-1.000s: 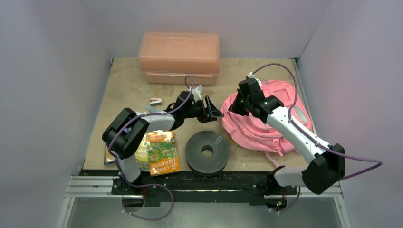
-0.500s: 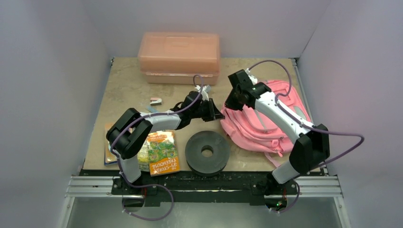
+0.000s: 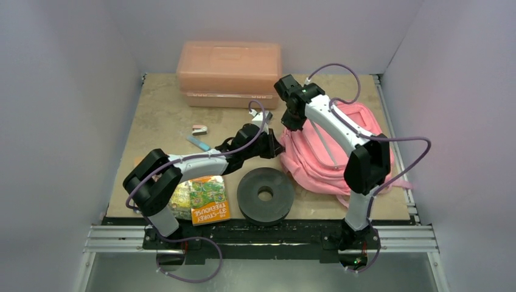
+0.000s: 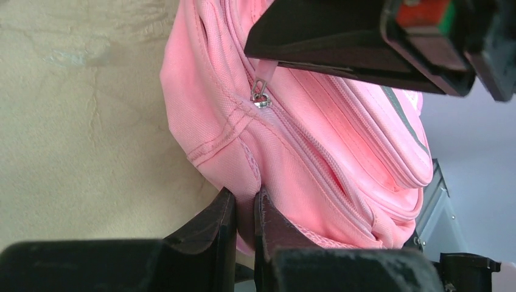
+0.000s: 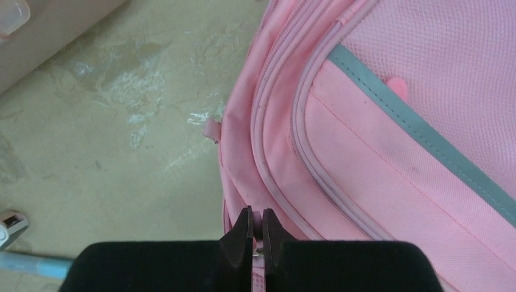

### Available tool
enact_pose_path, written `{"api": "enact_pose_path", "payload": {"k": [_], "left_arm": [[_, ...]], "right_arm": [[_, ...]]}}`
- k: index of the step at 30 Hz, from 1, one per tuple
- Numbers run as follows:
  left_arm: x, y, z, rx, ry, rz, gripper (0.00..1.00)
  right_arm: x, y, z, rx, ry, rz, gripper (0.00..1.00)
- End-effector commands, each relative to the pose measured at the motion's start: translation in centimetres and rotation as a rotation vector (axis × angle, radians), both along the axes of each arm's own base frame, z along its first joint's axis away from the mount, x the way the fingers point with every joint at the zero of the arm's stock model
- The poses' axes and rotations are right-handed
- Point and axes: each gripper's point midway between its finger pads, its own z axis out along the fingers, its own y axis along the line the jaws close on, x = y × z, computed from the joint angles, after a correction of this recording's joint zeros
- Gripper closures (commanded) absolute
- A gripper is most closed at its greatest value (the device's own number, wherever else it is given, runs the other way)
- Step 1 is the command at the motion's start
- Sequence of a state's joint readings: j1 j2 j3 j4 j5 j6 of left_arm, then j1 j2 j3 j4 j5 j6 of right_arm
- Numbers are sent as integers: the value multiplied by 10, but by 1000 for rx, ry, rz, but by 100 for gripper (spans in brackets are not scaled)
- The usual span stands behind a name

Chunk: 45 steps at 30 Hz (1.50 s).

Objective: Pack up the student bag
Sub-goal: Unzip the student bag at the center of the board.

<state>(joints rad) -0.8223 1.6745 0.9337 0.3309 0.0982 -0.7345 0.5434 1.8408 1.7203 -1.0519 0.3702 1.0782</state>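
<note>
The student bag (image 3: 328,159), bright pink with grey trim, lies flat on the right half of the table. My left gripper (image 3: 278,148) is at the bag's left edge and is shut on a fold of its fabric (image 4: 246,182). My right gripper (image 3: 291,126) hangs over the bag's far-left corner, shut on a pink zipper pull (image 5: 258,226). In the left wrist view that pull (image 4: 263,85) runs from its metal slider up into the right gripper's black fingers. The zip line (image 5: 274,121) curves along the bag's side. A second small pull tab (image 5: 211,129) sticks out at the bag's edge.
A rigid salmon plastic box (image 3: 230,73) stands at the back. A black ring-shaped roll (image 3: 265,194) lies near the front, a colourful book (image 3: 208,197) left of it. A blue pen (image 3: 198,143) and a small white-pink item (image 3: 199,129) lie mid-left.
My left gripper closed from open onto the bag's left edge. The right arm swung left and toward the back with the zipper pull, its elbow now raised over the bag.
</note>
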Motion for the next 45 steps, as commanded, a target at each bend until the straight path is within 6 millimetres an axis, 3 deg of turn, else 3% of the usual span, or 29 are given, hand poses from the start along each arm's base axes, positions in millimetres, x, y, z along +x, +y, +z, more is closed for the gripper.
{"api": "enact_pose_path", "payload": {"k": [1,4,9,13,16,19,25,34,39,42,45], "left_arm": [[-29,-23,40,-83,-133,-159,100],[-33,-28,38,-77,-136,-203,100],[-30,-26,32,-28,-160,-211,100],[-25,-22,29,7,-210,-205,100],[-25,-24,29,26,-249,-205,100],[-32,-28,34,6,-290,-218,100],[-32,-21,33,25,-363,-212,100],[-46,-22,31,28,-451,-263,100],[-50,-26,32,27,-469,-276,100],[-50,-21,36,38,-488,-273,100],[-50,-22,37,47,-488,-277,100]], "right_arm": [[72,-1,64,-16,-274,-87,100],[78,16,73,13,-306,40,100],[37,51,77,264,-300,189,100],[15,56,84,345,-311,155,100],[26,46,85,370,-352,4,100],[52,39,94,332,-395,-79,100],[86,40,92,233,-345,-85,100],[124,4,87,195,-427,-176,100],[149,-13,101,84,-489,-187,100],[144,-2,96,76,-472,-78,100],[132,30,103,103,-516,148,100]]}}
